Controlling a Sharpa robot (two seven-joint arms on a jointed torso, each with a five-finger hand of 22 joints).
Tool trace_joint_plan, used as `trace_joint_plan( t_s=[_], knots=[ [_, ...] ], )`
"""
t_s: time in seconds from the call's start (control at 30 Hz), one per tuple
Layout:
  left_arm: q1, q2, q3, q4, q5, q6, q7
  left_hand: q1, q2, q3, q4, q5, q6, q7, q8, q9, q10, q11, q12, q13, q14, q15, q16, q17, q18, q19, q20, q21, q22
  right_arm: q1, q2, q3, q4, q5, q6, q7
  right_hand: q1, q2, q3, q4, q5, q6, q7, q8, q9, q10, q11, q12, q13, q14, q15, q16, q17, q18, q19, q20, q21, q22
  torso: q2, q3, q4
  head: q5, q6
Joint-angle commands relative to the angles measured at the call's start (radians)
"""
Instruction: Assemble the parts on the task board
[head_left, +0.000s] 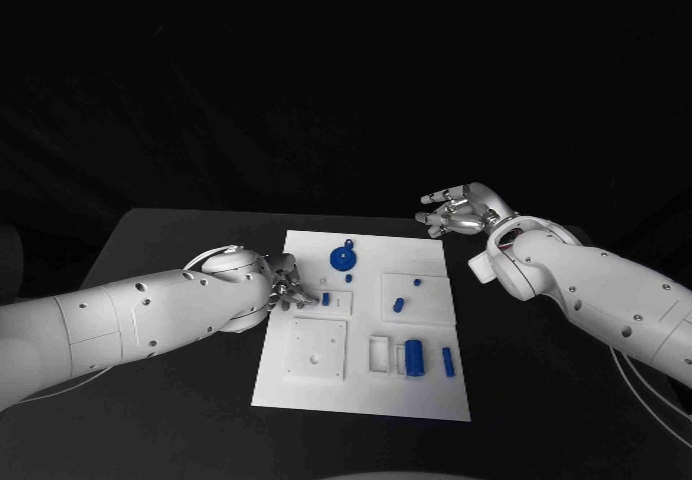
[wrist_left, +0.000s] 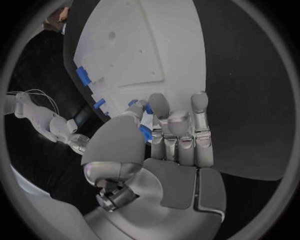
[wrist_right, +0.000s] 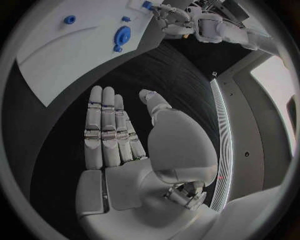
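**Left hand at the board's edge, right hand held off to the side**

The left hand (head_left: 284, 285) sits at the left edge of the task board (head_left: 368, 400), its fingers (wrist_left: 179, 131) bent down to a small blue part (wrist_left: 145, 133). From the head view that part shows plainly at the fingertips; the left wrist view shows blue between thumb and fingers, so the hand seems to pinch it, though the contact itself is hard to make out.

The right hand (head_left: 459, 212) hangs over the bare black table (head_left: 173, 240), well apart from the board, fingers slightly bent and close together, holding nothing; its own wrist view shows the flat palm (wrist_right: 134, 165) plainly.

Beyond the left hand's fingertips stands a round blue part (head_left: 343, 258) with a small peg beside it. Further along the board lie a blue cylinder (head_left: 414, 357) and a slim blue bar (head_left: 449, 362), side by side in pockets. A square white plate (head_left: 317, 348) lies just beside the left forearm. No writing can be read anywhere on the board.
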Motion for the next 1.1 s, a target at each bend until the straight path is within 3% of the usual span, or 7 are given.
trace_joint_plan(
  t_s=[0.03,0.27,0.33,0.4,0.47,0.9,1.1],
  knots=[
    [-0.001,-0.004,-0.001,-0.001,0.003,-0.002,0.003,0.005,-0.014,0.002,0.013,-0.003,-0.004,0.009,0.001,-0.002,0.046,0.002,0.0,-0.002,-0.001,-0.006,-0.008,-0.005,-0.01,0.004,-0.004,-0.006,0.018,-0.001,0.001,0.001,0.0,0.002,0.011,0.01,-0.008,0.001,-0.001,0.008,0.003,0.001,0.004,0.0,0.001,-0.006,0.0,-0.002,-0.001,-0.005,0.001,-0.005,-0.001,-0.007,-0.007,-0.003,0.003,-0.001,0.0,0.0003,0.0003,-0.001,-0.001],
    [-0.001,-0.015,0.0,0.008,0.028,-0.027,0.022,0.041,-0.071,-0.003,0.072,-0.001,-0.047,0.025,-0.002,-0.125,0.046,0.006,-0.025,-0.006,-0.014,-0.007,-0.039,-0.044,-0.024,0.003,-0.019,-0.024,0.016,-0.003,0.001,0.001,-0.001,0.003,0.012,0.011,-0.008,0.001,-0.001,0.008,0.003,0.001,0.004,0.0,0.001,-0.006,0.0,-0.002,-0.001,-0.005,0.001,-0.005,-0.001,-0.007,-0.007,-0.003,0.003,-0.001,0.0,0.0005,0.0004,-0.002,0.0],
    [-0.001,-0.019,0.0,0.013,0.035,-0.035,0.029,0.036,-0.088,-0.015,0.095,-0.016,-0.062,0.034,-0.001,-0.175,0.045,0.01,-0.034,-0.005,-0.021,-0.006,-0.051,-0.058,-0.029,0.002,-0.023,-0.03,0.016,-0.004,0.0,0.001,-0.001,0.003,0.012,0.011,-0.008,0.001,-0.001,0.008,0.003,0.001,0.004,0.0,0.001,-0.006,0.0,-0.002,-0.001,-0.005,0.001,-0.005,-0.001,-0.007,-0.007,-0.003,0.003,-0.001,0.0,0.0004,0.0001,-0.002,0.0],
    [-0.001,-0.023,0.0,0.017,0.04,-0.037,0.033,0.033,-0.096,-0.021,0.106,-0.066,-0.103,0.048,-0.003,-0.221,0.044,0.019,-0.041,-0.003,-0.027,-0.004,-0.059,-0.07,-0.032,0.001,-0.025,-0.035,0.016,-0.005,0.0,0.001,-0.001,0.003,0.012,0.011,-0.007,0.001,-0.001,0.008,0.004,0.0,0.004,0.0,0.001,-0.007,0.0,-0.002,-0.001,-0.005,0.001,-0.005,-0.001,-0.007,-0.007,-0.003,0.003,-0.001,0.0,0.0003,-0.0001,-0.002,0.0],
    [-0.001,-0.027,0.0,0.022,0.044,-0.037,0.036,0.029,-0.101,-0.028,0.105,-0.077,-0.098,0.053,-0.001,-0.295,0.044,0.02,-0.048,0.002,-0.032,-0.002,-0.058,-0.073,-0.033,0.0,-0.024,-0.043,0.017,-0.006,0.0,0.001,-0.001,0.003,0.012,0.011,-0.007,0.001,-0.001,0.008,0.004,0.0,0.004,0.0,0.001,-0.007,0.0,-0.002,-0.001,-0.005,0.001,-0.005,-0.001,-0.007,-0.007,-0.003,0.003,-0.001,0.0,0.0005,-0.0001,-0.002,0.0],
    [0.0,-0.063,0.005,0.056,0.072,-0.024,0.069,0.022,-0.115,-0.065,0.06,-0.106,-0.183,0.086,-0.002,-0.453,0.022,0.041,-0.092,0.025,-0.075,0.008,-0.059,-0.085,-0.043,-0.016,-0.024,-0.075,0.015,-0.008,-0.001,0.001,-0.001,0.004,0.013,0.011,-0.006,0.0,-0.001,0.007,0.004,-0.003,0.005,0.0,0.001,-0.007,0.0,-0.002,-0.001,-0.006,0.001,-0.006,-0.001,-0.007,-0.007,-0.003,0.003,-0.001,-0.001,0.0005,0.0007,-0.003,0.0],
    [0.001,-0.101,0.038,0.083,0.094,-0.051,0.11,0.04,-0.099,-0.07,0.012,-0.114,-0.223,0.101,-0.001,-0.499,-0.035,0.053,-0.101,0.034,-0.132,0.022,-0.055,-0.104,-0.047,-0.039,-0.011,-0.13,0.012,-0.01,-0.004,0.001,-0.002,0.004,0.014,0.011,-0.006,0.0,-0.001,0.007,0.004,-0.003,0.005,0.0,0.001,-0.007,0.0,-0.002,-0.001,-0.006,0.001,-0.006,-0.001,-0.007,-0.007,-0.003,0.003,-0.001,0.0,0.0007,-0.0003,-0.005,0.003]
  ],
)
